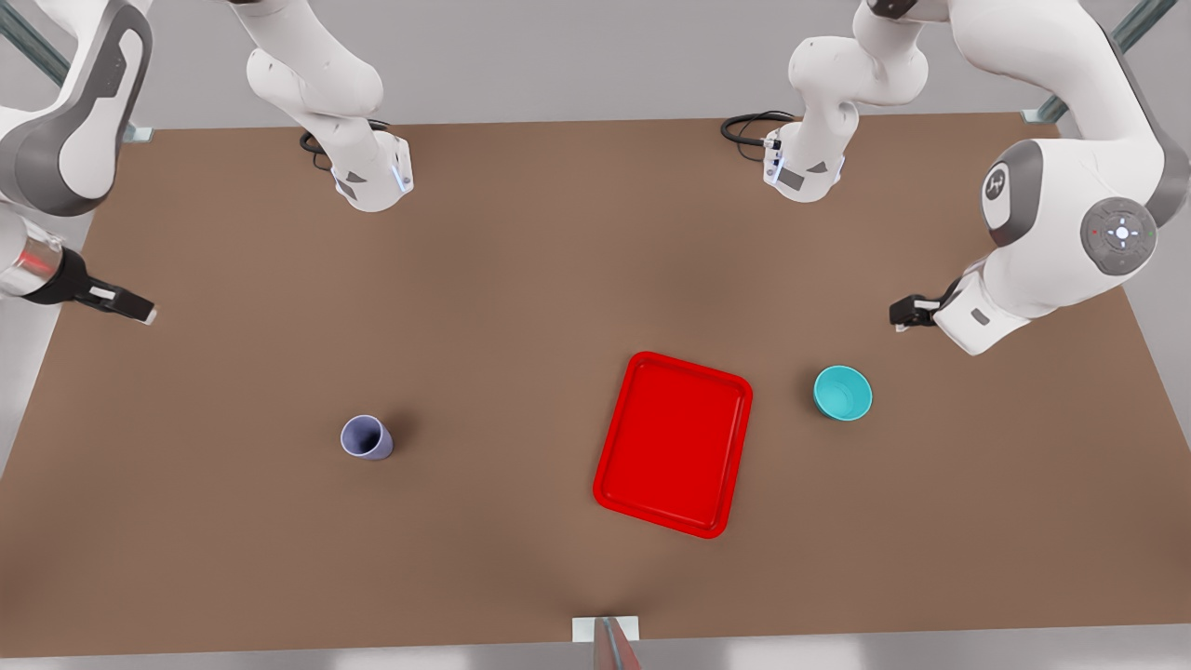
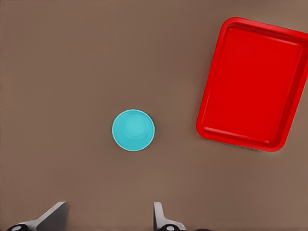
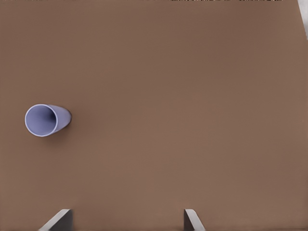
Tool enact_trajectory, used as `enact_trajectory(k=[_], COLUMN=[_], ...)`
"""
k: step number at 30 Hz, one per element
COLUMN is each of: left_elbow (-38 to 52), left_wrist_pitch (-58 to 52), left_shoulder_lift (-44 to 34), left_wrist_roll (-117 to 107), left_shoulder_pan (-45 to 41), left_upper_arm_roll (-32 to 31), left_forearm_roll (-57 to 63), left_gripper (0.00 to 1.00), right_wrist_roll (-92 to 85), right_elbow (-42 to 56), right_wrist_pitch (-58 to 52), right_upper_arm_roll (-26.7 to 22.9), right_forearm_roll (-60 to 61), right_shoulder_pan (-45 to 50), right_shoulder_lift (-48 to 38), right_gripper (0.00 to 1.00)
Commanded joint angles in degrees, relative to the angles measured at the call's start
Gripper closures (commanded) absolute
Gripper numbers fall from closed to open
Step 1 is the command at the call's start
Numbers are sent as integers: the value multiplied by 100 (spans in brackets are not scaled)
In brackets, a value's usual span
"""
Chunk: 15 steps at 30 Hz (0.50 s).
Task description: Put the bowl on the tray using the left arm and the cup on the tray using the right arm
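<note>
The teal bowl (image 1: 843, 392) (image 2: 133, 130) stands on the brown table just off the red tray (image 1: 674, 443) (image 2: 254, 83), on the front view's right. My left gripper (image 1: 904, 313) (image 2: 108, 219) hovers high beyond the bowl, open with nothing between its fingers. Upright on the front view's left stands the lavender cup (image 1: 366, 437) (image 3: 45, 120), well apart from the tray. My right gripper (image 1: 140, 309) (image 3: 126, 220) hangs open and empty near the table's left edge, far from the cup. The tray holds nothing.
The brown table (image 1: 521, 279) stretches bare between the cup and the tray. Both arm bases (image 1: 372, 177) (image 1: 805, 167) stand at the far edge with black cables beside them. A small white bracket (image 1: 605, 633) sits at the near edge.
</note>
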Motion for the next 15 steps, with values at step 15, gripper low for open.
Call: enact_trajectory(k=[15], left_elbow=[-2122], left_wrist_pitch=[3085], left_shoulder_lift=[2014], left_wrist_roll=[2426], left_shoulder_pan=[1292], left_upper_arm_roll=[-52], left_forearm_roll=[-2757], left_gripper=[0], right_wrist_roll=[23], right_elbow=[446], right_wrist_pitch=[37], right_upper_arm_roll=[92], right_forearm_roll=[3], right_shoulder_pan=[1135], right_shoulder_lift=[608], right_gripper=[0])
